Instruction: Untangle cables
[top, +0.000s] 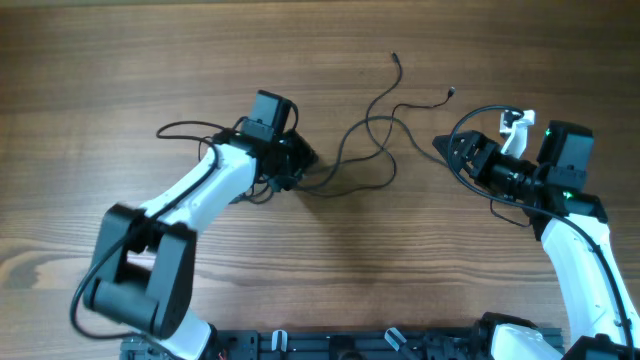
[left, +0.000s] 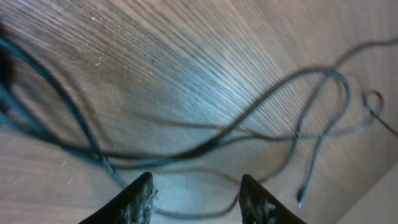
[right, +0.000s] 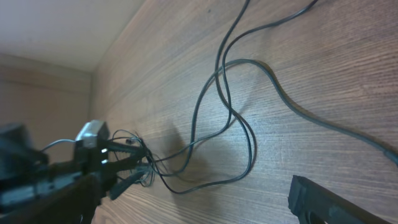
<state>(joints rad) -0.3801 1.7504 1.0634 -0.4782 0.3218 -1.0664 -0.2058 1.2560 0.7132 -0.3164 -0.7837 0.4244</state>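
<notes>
Cables (top: 368, 118) trail from my left gripper (left: 196, 185) toward 2 o'clock. Its fingers stand apart, strands crossing just ahead of the tips. The right gripper (top: 447, 148) looks spread wide, 1 finger cut off in the wrist view. Plugs are blurred. I have bare table (top: 110, 60) at 10 o'clock.
</notes>
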